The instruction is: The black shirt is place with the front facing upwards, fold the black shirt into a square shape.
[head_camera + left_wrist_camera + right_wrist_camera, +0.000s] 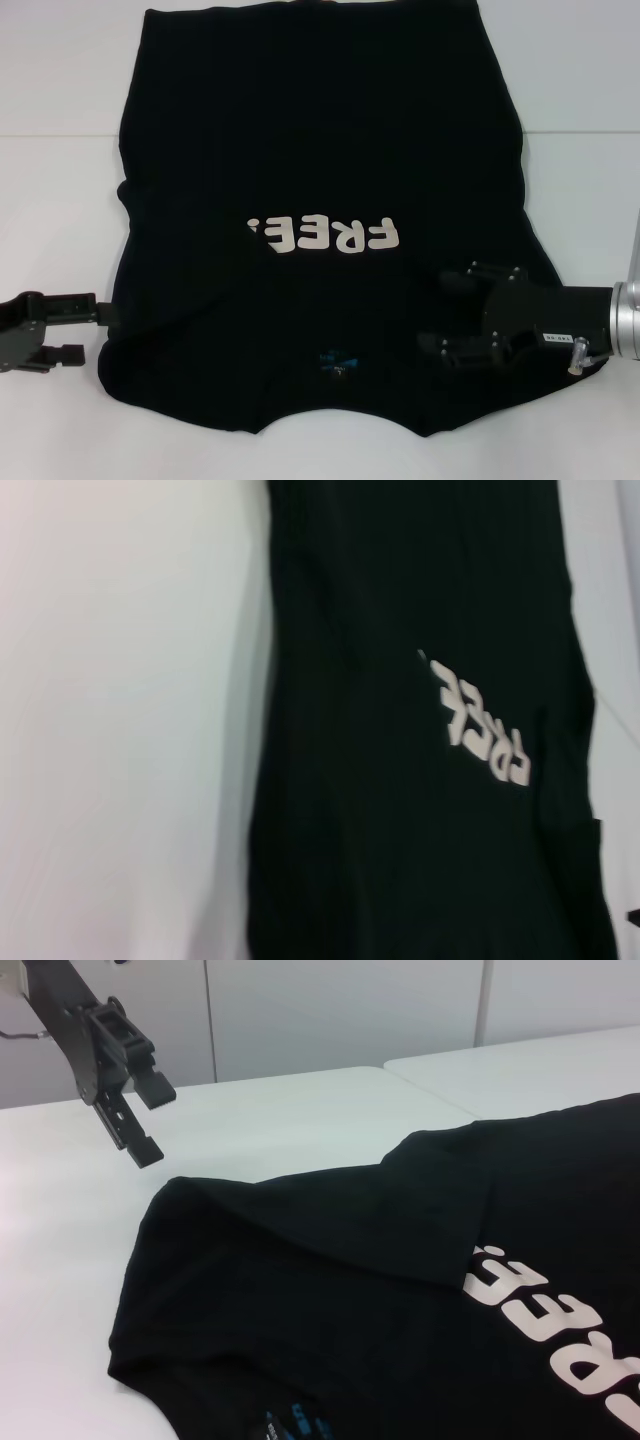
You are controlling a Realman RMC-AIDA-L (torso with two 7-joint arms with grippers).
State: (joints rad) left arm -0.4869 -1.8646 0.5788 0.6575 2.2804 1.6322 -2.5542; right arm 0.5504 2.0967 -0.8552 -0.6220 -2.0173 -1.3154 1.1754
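Collar end of the black shirt (320, 180) sits closest; right gripper (450, 312) spread over it, left gripper (88, 328) spread beside it (blue neck label (295, 1426) clearest from right wrist), white table (60, 200).

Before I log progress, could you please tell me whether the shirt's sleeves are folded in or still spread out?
Folded in. The shirt lies flat, print up; the sleeve on the robot's left is turned over the body, its edge crossing beside the lettering. Neither sleeve sticks out.

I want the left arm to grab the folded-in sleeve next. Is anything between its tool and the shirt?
Nothing visible: the open left tool hangs just off the black shirt's edge, only bare white table between them.
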